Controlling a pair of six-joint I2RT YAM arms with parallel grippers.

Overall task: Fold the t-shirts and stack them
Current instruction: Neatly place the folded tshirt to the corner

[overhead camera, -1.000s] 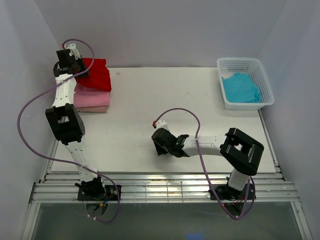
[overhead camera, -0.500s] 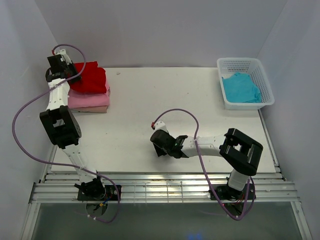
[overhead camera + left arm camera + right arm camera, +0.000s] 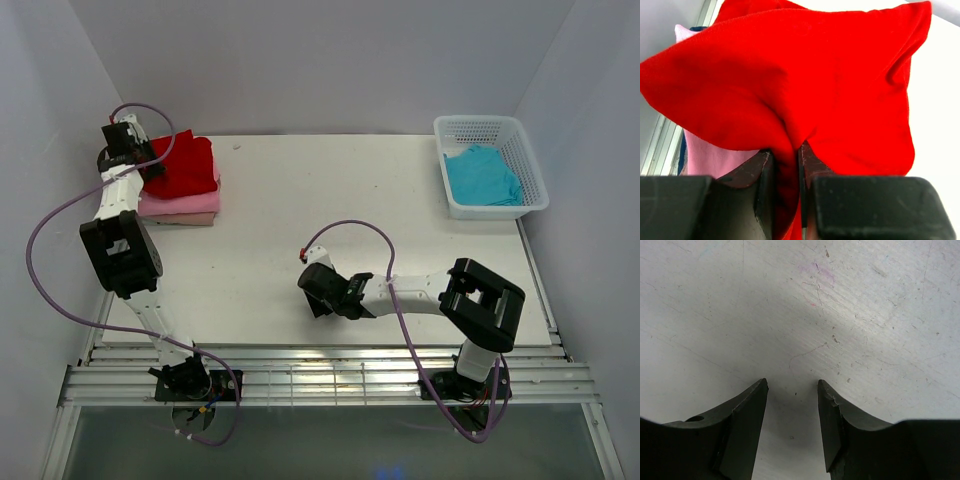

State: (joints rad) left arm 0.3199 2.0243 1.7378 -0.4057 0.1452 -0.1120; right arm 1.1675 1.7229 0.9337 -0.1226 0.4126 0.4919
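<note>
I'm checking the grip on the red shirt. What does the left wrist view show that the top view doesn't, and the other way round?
Only the left wrist view: the left gripper shut on a pinched fold of the red shirt.
Only the top view: the basket holding the turquoise shirt, the beige shirt at the bottom of the stack, and the right gripper over the table.
Both: the red shirt lying on the pink shirt.
</note>
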